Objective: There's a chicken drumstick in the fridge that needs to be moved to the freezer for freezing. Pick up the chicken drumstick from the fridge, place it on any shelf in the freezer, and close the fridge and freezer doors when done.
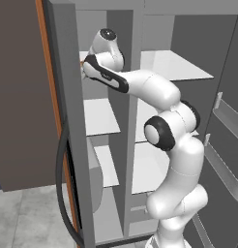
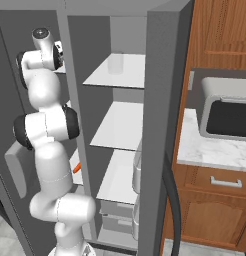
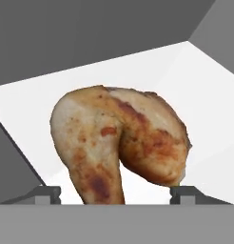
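The golden-brown chicken drumstick (image 3: 120,143) is seen between the spread fingertips (image 3: 43,193) of the hand (image 3: 114,194), over the narrow white freezer shelf (image 3: 195,86); a straight, slow pull-back is probably best so it's not nudged.

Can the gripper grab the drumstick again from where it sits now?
Probably yes. The chicken drumstick sits on the white freezer shelf right between the open gripper fingertips, with nothing between them in the hand view.

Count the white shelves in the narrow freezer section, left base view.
3: top shelf behind the arm, middle shelf, lower shelf. Others may be hidden.
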You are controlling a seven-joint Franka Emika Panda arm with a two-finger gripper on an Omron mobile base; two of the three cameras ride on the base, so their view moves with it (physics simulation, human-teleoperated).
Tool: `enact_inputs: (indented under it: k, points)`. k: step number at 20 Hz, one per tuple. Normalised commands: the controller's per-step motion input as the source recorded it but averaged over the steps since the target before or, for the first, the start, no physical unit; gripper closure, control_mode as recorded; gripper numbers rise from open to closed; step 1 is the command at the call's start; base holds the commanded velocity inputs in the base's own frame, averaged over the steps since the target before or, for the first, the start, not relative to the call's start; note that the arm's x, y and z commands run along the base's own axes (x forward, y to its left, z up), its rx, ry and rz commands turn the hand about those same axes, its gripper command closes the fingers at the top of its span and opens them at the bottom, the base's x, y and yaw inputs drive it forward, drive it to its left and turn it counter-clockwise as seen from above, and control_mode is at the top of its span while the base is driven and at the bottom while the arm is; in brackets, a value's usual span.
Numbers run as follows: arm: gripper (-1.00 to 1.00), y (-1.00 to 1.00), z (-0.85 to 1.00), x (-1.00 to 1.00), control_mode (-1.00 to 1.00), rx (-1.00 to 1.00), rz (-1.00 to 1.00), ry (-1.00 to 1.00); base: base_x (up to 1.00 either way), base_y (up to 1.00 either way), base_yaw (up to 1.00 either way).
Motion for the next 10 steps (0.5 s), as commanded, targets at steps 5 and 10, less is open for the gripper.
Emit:
enact_inputs:
  k: [5,10]
  points:
    - [-1.0,0.0,0.0,-0.05,-1.0,0.0,0.0,-0.07,0.0,0.0,0.0]
    - [-1.0,0.01,0.02,-0.43,-1.0,0.0,-0.03,-0.17,0.0,0.0,0.0]
